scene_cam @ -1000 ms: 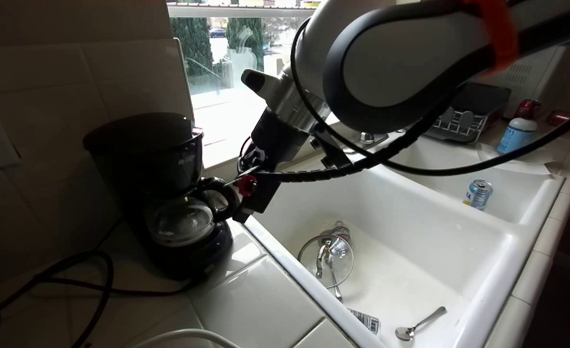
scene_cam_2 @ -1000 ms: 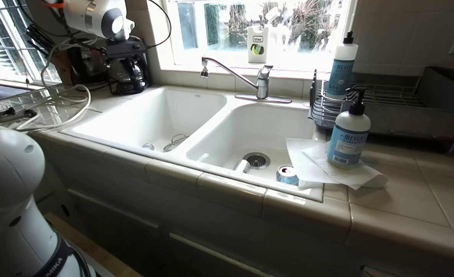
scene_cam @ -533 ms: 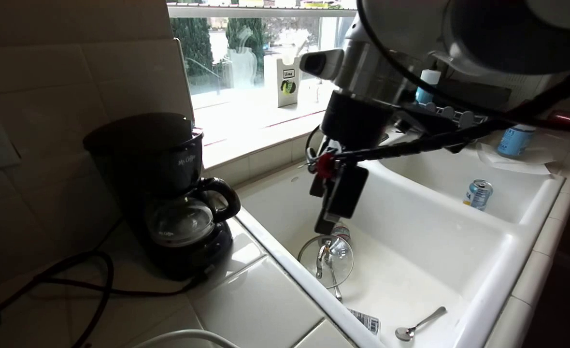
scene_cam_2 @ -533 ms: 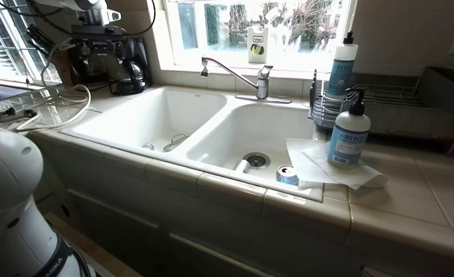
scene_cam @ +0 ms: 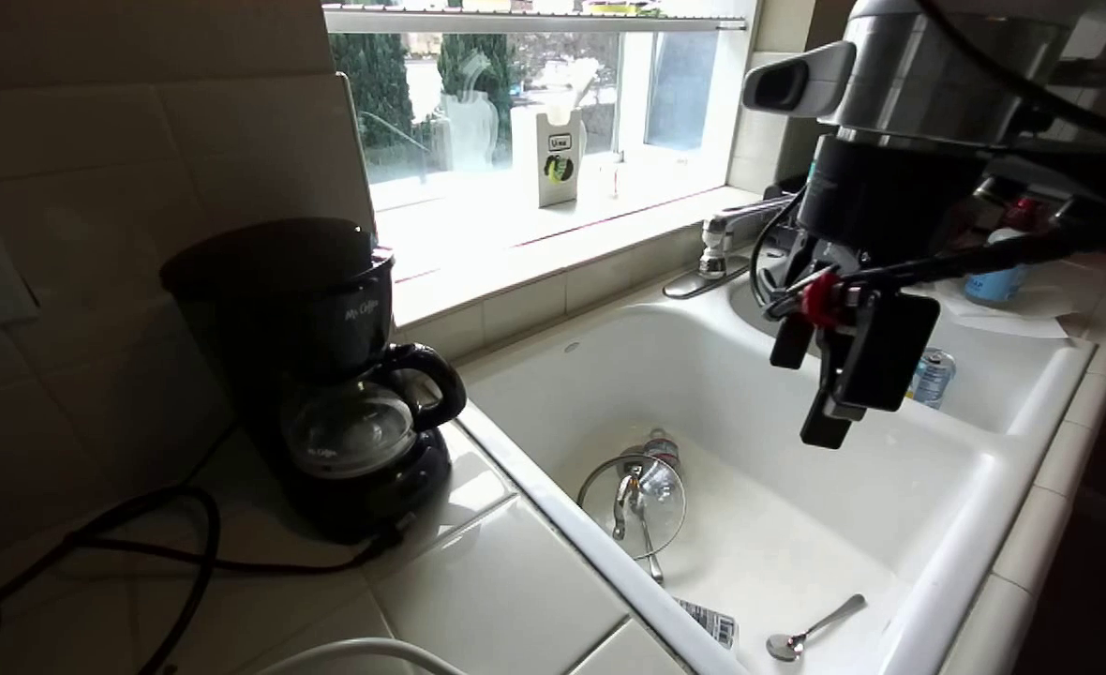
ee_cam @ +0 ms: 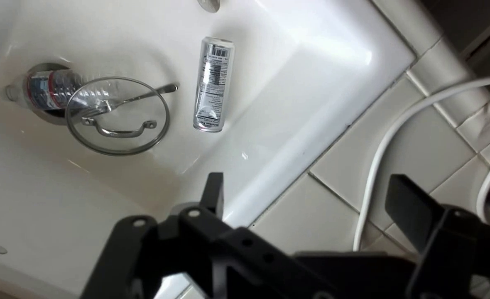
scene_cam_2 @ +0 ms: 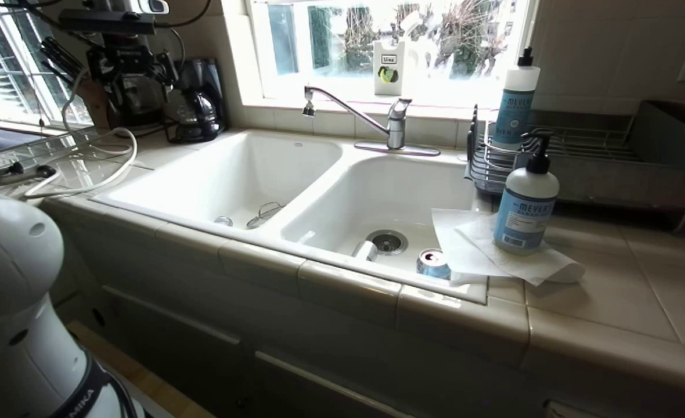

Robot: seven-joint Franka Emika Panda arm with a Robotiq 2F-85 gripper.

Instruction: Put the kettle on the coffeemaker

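Note:
The kettle, a clear glass carafe (scene_cam: 351, 436) with a black handle, sits inside the black coffeemaker (scene_cam: 281, 309), on its base plate and under its boxy top. Its handle points toward the sink. In an exterior view the kettle (scene_cam_2: 199, 113) also shows in the coffeemaker (scene_cam_2: 210, 78) in the far corner. My gripper (scene_cam: 825, 394) hangs well apart from the kettle, on the sink side, fingers pointing down. In the wrist view my gripper (ee_cam: 311, 199) is wide open, with nothing between its fingers. The coffeemaker and kettle are out of the wrist view.
The white sink (scene_cam: 797, 394) holds a glass lid (ee_cam: 118, 116), a plastic bottle (ee_cam: 54, 89), a fork, a can (ee_cam: 214, 85) and a spoon (scene_cam: 815, 630). A white cable (ee_cam: 378, 153) lies on the tiles. A faucet (scene_cam_2: 397, 125) stands behind the sink.
My gripper has moved from beside the kettle's handle, away from the coffeemaker and across the sink side. The kettle and coffeemaker have stayed in place.

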